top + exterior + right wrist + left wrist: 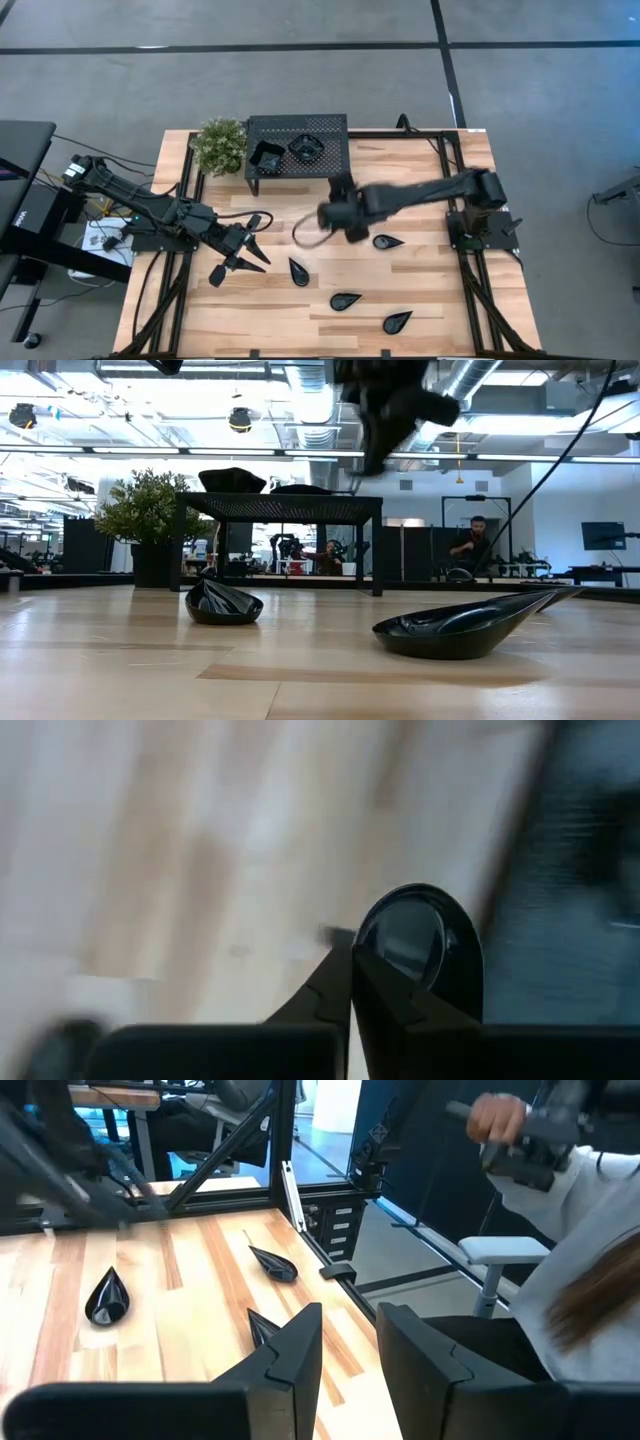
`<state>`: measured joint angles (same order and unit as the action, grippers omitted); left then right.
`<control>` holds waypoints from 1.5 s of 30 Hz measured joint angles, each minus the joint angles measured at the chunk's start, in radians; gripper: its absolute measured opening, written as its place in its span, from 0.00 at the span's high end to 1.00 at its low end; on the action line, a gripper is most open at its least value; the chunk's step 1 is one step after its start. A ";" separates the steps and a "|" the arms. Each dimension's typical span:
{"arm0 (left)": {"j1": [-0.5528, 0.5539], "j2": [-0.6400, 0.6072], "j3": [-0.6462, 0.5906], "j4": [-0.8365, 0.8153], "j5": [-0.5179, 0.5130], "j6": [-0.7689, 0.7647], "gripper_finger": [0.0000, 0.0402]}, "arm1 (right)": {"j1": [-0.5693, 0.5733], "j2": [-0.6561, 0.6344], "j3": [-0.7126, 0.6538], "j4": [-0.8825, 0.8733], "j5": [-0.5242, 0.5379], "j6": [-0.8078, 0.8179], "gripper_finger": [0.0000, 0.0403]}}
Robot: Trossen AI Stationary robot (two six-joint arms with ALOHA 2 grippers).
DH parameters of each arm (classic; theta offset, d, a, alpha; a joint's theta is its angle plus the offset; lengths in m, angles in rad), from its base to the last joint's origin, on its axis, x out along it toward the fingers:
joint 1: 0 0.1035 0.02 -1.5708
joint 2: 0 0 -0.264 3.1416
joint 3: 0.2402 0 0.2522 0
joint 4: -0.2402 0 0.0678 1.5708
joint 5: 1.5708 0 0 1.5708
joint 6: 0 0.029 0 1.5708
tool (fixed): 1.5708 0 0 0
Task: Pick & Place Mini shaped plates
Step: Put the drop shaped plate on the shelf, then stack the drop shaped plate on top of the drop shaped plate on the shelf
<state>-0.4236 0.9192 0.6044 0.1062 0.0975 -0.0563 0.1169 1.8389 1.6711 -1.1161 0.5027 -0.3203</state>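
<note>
Across the wooden table (420, 290), four teardrop plates (345, 300) lie loose, two more dishes (303, 148) on the black stand (335, 128). Right gripper (352, 982), mid-table, fingers pinched on a round plate (420, 942); left gripper (243, 247), near the left edge, fingers spread.

Two dark jointed arms trailing black cables, each gripper (350, 1370) with flat angular black fingers

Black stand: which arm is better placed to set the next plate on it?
Right. The right gripper is shut on a round plate and hangs near the black stand. The left gripper is open and empty, at the table's left side.
</note>
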 joint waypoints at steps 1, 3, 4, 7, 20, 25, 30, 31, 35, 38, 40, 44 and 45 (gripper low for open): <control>0.000 0.000 0.000 0.000 0.000 0.000 0.75 | -0.018 -0.023 0.010 0.005 0.004 -0.039 1.00; 0.000 0.000 0.000 0.001 0.000 0.000 0.75 | -0.063 -0.050 0.017 0.025 0.000 -0.116 1.00; 0.000 0.000 0.000 0.002 0.000 0.000 0.75 | -0.088 -0.056 0.016 0.033 -0.005 -0.140 0.99; 0.000 0.000 0.000 0.004 0.000 0.000 0.75 | -0.167 -0.058 0.014 0.064 -0.005 -0.167 0.98; 0.000 0.000 0.000 0.006 0.000 0.000 0.75 | -0.354 -0.020 0.014 0.137 -0.164 -0.407 0.99; 0.000 0.000 0.000 0.007 0.000 0.000 0.75 | -0.380 -0.023 0.014 0.137 -0.195 -0.491 0.96; 0.000 0.000 0.000 0.007 0.000 0.000 0.75 | -0.397 -0.023 0.014 0.139 -0.217 -0.535 0.91; 0.000 0.000 0.000 0.007 0.000 0.000 0.75 | -0.399 -0.023 0.014 0.139 -0.218 -0.536 0.90; -0.001 0.000 0.000 0.007 -0.064 0.000 0.75 | -0.411 -0.018 0.009 0.152 -0.217 -0.538 0.85; 0.000 0.000 0.000 0.007 -0.141 0.000 0.75 | -0.415 -0.018 0.009 0.166 -0.216 -0.538 0.83; 0.000 0.000 0.000 0.007 -0.173 0.000 0.75 | -0.411 -0.018 0.009 0.172 -0.215 -0.538 0.83; 0.000 0.000 0.000 0.007 -0.178 0.000 0.75 | -0.380 -0.019 0.009 0.173 -0.209 -0.534 0.83; 0.000 0.000 0.000 0.007 -0.179 0.000 0.75 | -0.366 -0.019 0.011 0.167 -0.201 -0.524 0.83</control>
<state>-0.4238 0.9192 0.6042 0.1135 -0.0813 -0.0563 -0.2495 1.8198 1.6819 -0.9491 0.3019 -0.8440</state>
